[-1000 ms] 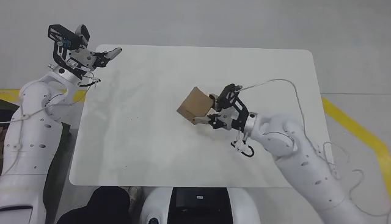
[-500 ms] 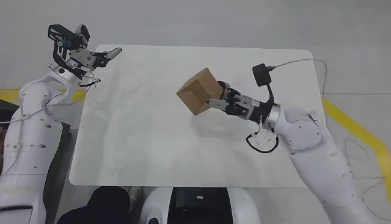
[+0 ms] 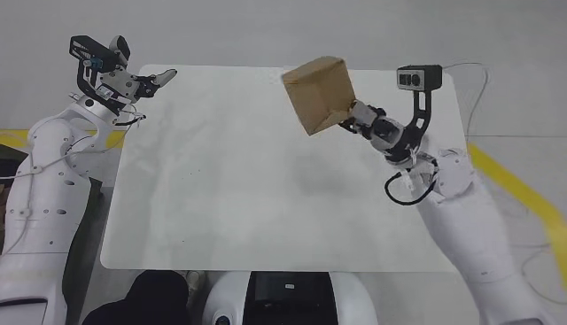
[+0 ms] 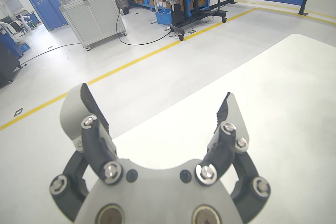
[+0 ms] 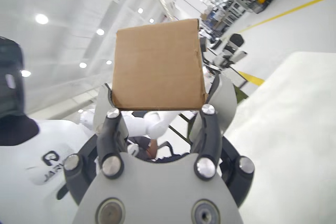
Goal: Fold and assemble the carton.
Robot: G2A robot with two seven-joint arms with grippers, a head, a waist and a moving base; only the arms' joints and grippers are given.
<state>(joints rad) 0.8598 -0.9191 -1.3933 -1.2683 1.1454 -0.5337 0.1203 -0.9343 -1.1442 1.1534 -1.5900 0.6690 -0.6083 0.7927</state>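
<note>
Carton [image 3: 319, 93] is up off the table [image 3: 221, 201] right now. It's a plain brown cardboard box, open on the side facing the top camera. In the top view it sits in the upper middle of the frame, a bit right of centre, and it's tilted rather than square to the table's edges.

The right gripper [image 3: 352, 117] has it clamped at the box's lower right end in that view, with the arm running off toward the lower right corner of the frame. From the right wrist camera you can see the grip better: one of the fingers [image 5: 223, 96] sits on each side of the box's near edge, pressed against it. A flat brown face is turned toward the lens, with ceiling lights behind it, so the box really is hanging in the air.

The left gripper [image 3: 158, 80] is way over in the upper left of the top view, at the table's far corner and well apart from the carton. Its fingers are spread wide with nothing between them — just bare tabletop and floor beyond.

A yellow floor line [image 3: 509, 183] runs past the table on the right side of the frame.
</note>
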